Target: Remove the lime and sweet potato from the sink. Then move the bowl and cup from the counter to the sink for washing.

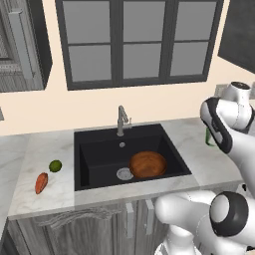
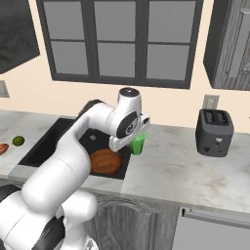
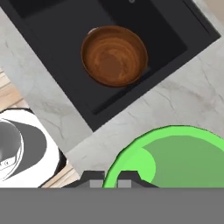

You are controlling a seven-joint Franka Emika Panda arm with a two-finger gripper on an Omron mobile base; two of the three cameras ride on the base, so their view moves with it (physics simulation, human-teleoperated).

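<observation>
Bright green cylindrical cup [image 2: 138, 144], pinched at its rim by the fingers [image 3: 110, 179] and held above the bench [image 2: 185, 166] just right of the matte black sink [image 1: 99, 149], should travel left, staying upright and clearing the near-right brown wooden bowl [image 1: 148, 164] and the grey faucet [image 1: 121, 120].

The white arm rises from 7 o'clock in the right base view, bends at a dark elbow joint and reaches toward the centre, wrist turned downward. Its gripper [image 3: 111, 178] points down, the two dark fingers [image 3: 91, 177] drawn close together and pinching the rim of the cup [image 3: 175, 157] at 6 o'clock in the hand view.
</observation>
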